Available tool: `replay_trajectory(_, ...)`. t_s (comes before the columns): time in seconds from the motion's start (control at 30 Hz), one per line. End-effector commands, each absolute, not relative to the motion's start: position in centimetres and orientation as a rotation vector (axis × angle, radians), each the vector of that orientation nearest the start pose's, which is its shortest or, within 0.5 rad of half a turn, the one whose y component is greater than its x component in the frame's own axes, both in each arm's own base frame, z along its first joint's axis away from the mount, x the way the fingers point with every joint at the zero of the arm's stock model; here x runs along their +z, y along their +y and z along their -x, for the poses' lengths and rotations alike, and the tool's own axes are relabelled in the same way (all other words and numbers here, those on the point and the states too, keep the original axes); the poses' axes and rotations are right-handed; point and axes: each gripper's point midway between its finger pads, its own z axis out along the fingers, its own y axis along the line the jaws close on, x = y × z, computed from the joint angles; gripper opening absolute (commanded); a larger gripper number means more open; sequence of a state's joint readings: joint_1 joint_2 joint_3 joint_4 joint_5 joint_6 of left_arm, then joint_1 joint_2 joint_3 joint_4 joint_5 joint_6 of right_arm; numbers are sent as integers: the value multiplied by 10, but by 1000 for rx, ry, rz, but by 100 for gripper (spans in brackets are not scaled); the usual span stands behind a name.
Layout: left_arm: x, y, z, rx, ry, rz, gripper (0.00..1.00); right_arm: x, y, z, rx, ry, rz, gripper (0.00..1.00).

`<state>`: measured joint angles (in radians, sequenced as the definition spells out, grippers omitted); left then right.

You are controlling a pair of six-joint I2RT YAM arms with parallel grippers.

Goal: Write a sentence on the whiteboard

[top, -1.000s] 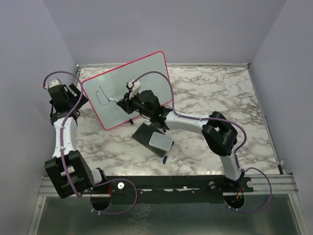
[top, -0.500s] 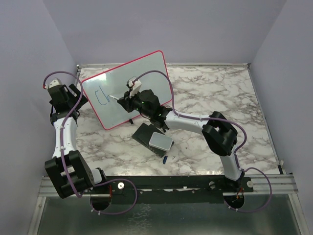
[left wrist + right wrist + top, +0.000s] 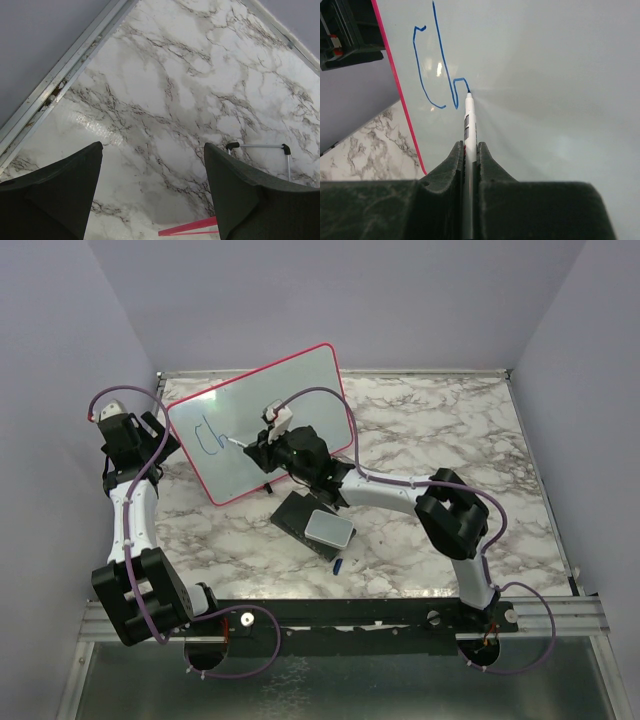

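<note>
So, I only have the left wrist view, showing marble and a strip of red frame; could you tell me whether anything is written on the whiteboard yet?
Observer: Yes, the whiteboard carries blue strokes reading roughly "Ch" near its left edge.
Operator: Thank you; is the marker being held at the moment?
Observer: It is. The right jaws are shut on the marker, and its tip rests on the board at the end of the last stroke.

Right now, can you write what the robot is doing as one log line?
right gripper: shut on marker | tip on whiteboard | sentence: only "Ch" | left gripper: open
</note>
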<state>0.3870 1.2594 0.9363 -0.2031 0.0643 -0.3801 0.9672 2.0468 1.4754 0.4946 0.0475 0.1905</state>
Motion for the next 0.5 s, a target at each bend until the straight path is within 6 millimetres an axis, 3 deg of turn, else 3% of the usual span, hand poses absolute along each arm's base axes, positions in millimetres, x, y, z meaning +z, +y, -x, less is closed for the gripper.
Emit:
replay_trajectory(0.0, 195, 117, -367, -85, 1933, 712, 83, 210, 502, -358, 804, 1609, 579, 1)
replay_trajectory(0.47, 194, 117, -366, -83, 1931, 713, 83, 196, 499, -351, 817, 1640, 590, 1)
